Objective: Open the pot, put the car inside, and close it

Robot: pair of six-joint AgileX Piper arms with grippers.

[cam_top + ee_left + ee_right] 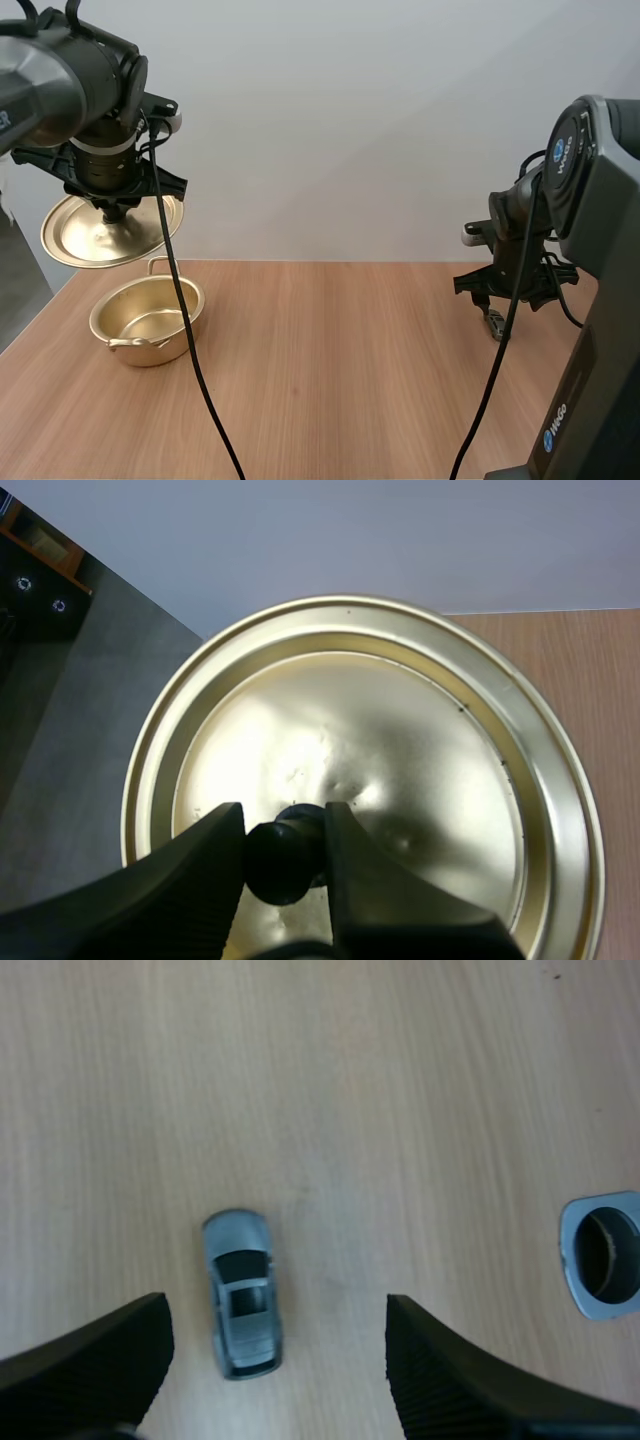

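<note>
Pot (pixel 150 320) standing open, left fingers (pixel 200 875) are pinching the lid knob (pixel 285 865) while right fingers (pixel 100 1355), spread wide, are hovering over the car (pixel 240 1295), needing descent and closure.

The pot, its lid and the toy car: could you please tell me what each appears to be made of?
The pot: probably thin metal, gold-coloured and glossy; its inside reflects light. The lid: the same golden metal, with bright glare and dents; its knob looks like matte black plastic. The car: silver-grey painted body, dark windows; metal or plastic, I cannot tell.
</note>
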